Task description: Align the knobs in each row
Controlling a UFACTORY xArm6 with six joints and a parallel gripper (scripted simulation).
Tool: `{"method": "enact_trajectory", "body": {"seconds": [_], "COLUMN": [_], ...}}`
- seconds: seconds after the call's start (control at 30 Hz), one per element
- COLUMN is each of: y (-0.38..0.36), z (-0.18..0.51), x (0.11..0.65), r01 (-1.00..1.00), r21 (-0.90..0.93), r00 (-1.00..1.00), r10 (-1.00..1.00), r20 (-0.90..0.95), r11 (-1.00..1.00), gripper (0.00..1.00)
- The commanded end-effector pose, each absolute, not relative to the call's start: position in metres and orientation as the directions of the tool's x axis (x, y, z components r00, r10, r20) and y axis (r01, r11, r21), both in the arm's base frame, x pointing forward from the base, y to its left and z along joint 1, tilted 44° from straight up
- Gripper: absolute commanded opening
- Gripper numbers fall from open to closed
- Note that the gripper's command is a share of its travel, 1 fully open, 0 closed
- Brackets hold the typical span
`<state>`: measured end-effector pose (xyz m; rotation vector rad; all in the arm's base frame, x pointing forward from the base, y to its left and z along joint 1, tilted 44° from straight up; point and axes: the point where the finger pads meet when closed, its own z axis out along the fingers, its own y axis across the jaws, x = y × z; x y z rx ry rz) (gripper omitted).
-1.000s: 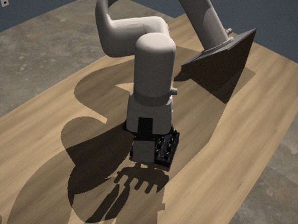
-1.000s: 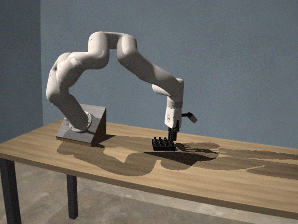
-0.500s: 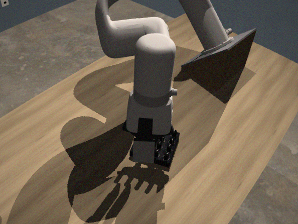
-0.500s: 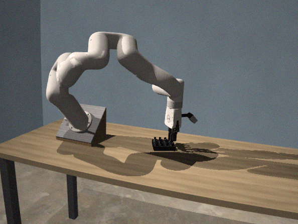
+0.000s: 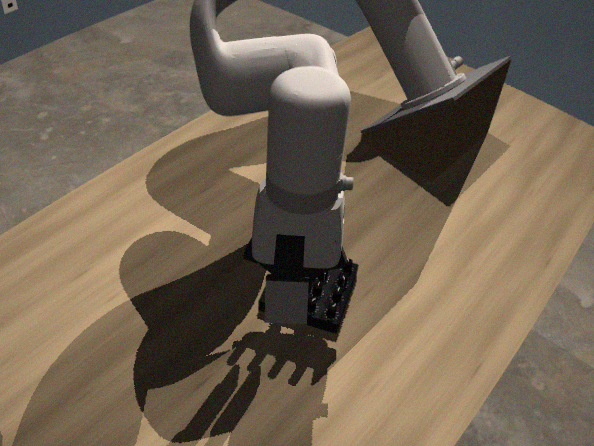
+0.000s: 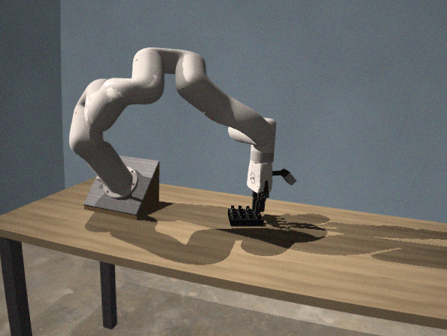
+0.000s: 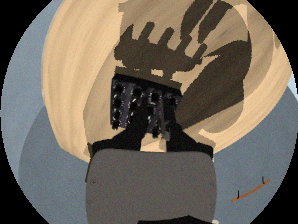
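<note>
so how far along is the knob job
Done: nothing confirmable; knob lines are too dark to read. In hand: the gripper is down at one end of the knob box, fingers slightly apart, gripping nothing. Left: turning the odd knobs. The box stands on the table.

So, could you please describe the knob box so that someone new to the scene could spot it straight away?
Start at the long wooden table, then follow the white arm down to its gripper. Directly beneath sits the knob box, a small black block studded with knobs, unlike the larger grey wedge that carries the arm's base.
</note>
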<state>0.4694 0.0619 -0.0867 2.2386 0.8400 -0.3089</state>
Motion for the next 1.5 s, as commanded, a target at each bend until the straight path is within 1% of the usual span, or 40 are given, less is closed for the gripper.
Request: {"method": "enact_trajectory", "body": {"seconds": [0.0, 1.47], "y": [0.0633, 0.055], "z": [-0.0856, -0.0942], "x": [0.4707, 0.471], "r01": [0.649, 0.649], "r21": [0.543, 0.543], "r00": [0.76, 0.76], "r10": [0.481, 0.481], "r20": [-0.437, -0.437], "r11": [-0.533, -0.533], "gripper": [0.19, 0.19]}}
